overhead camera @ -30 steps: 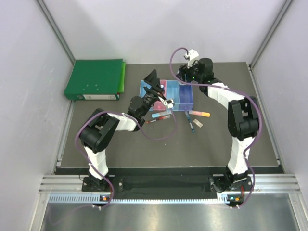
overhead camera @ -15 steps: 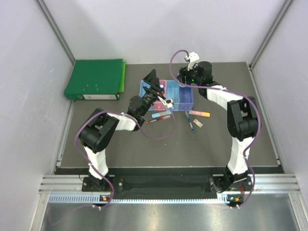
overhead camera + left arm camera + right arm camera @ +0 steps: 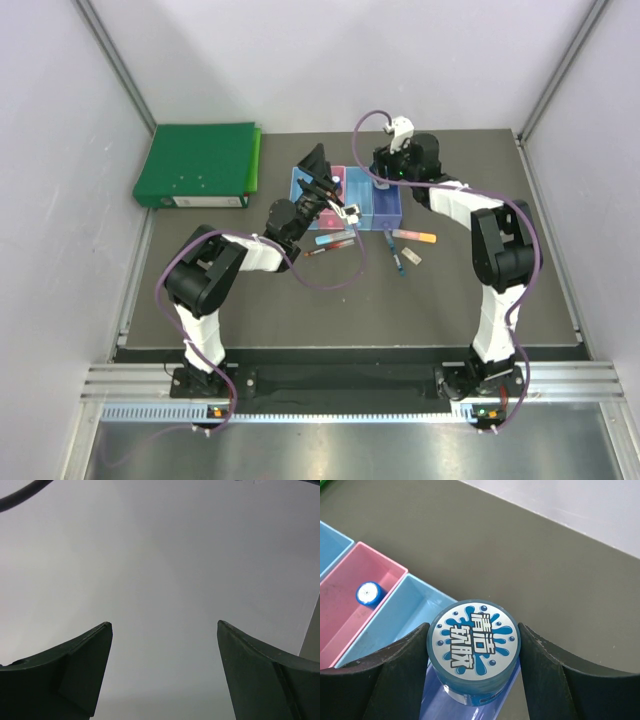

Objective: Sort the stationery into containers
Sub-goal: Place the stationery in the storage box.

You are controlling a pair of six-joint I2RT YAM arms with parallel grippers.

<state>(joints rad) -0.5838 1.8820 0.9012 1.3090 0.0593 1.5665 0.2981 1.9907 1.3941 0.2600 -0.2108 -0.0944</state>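
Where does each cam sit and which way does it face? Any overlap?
Top external: above and behind the bases, looking down on the dark table; left arm and right arm fully in view.
Left wrist: faces a blank pale surface; only the left gripper shows, fingers apart, empty.
Right wrist: looks down on the row of translucent blue, pink and purple plastic bins; right gripper clamps a round blue tub with splash-print label.
Shared: top external and right wrist both show the bin row.

A green binder [image 3: 200, 165] lies flat at the 10 o'clock corner of the dark tabletop [image 3: 300, 310], beside the wall.
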